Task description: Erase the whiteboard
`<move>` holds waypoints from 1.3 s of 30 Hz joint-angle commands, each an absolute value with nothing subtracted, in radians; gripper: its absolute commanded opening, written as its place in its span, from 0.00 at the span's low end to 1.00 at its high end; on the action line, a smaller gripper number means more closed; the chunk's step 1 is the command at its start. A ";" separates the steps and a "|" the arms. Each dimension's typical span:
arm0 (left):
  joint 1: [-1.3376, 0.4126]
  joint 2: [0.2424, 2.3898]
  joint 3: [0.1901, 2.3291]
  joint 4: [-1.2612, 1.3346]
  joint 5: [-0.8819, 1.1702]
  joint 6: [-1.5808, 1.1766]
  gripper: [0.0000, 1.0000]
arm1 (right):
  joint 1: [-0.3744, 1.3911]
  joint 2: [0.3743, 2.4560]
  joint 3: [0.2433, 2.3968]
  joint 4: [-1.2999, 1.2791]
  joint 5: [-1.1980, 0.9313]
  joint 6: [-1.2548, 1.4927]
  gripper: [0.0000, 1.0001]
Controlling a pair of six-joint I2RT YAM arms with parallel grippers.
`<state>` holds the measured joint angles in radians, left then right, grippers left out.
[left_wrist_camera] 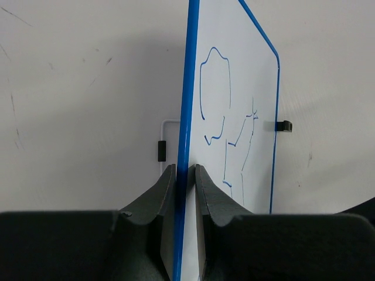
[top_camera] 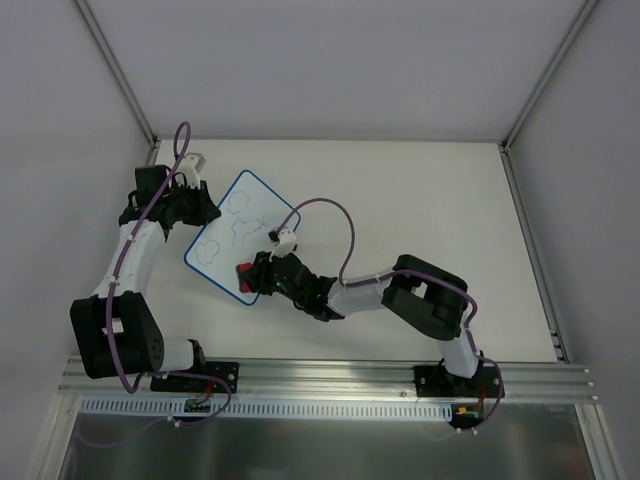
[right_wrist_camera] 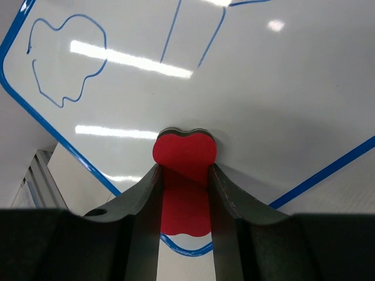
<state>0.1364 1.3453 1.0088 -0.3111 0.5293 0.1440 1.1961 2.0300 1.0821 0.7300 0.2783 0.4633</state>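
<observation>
- The whiteboard (top_camera: 243, 235) sits on the worktop (top_camera: 430, 190) near its far left corner, with blue line drawings on its face.
- The left pincer (left_wrist_camera: 186, 171) is clamped on the board's blue rim.
- The right pincer (right_wrist_camera: 184, 170) grips a red eraser (right_wrist_camera: 184, 151), which touches the board by its near corner.

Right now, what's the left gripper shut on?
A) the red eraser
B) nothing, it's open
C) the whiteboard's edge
C: the left wrist view shows the left gripper pinching the whiteboard by its blue rim; the red eraser sits in the right gripper.
</observation>
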 commanded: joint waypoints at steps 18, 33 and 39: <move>0.072 1.367 0.996 -0.456 0.561 0.092 0.00 | 1.198 2.174 1.154 0.509 0.270 0.365 0.00; 0.061 1.407 1.009 -0.456 0.543 0.066 0.00 | 1.310 2.158 1.045 0.538 0.212 0.413 0.00; 0.060 1.402 1.012 -0.457 0.531 0.063 0.00 | 1.313 2.155 1.009 0.541 0.213 0.416 0.00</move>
<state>0.1123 1.3697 1.0378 -0.3038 0.4938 0.1154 1.2842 2.0602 1.0634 0.7574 0.3504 0.3893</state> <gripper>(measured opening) 0.133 0.355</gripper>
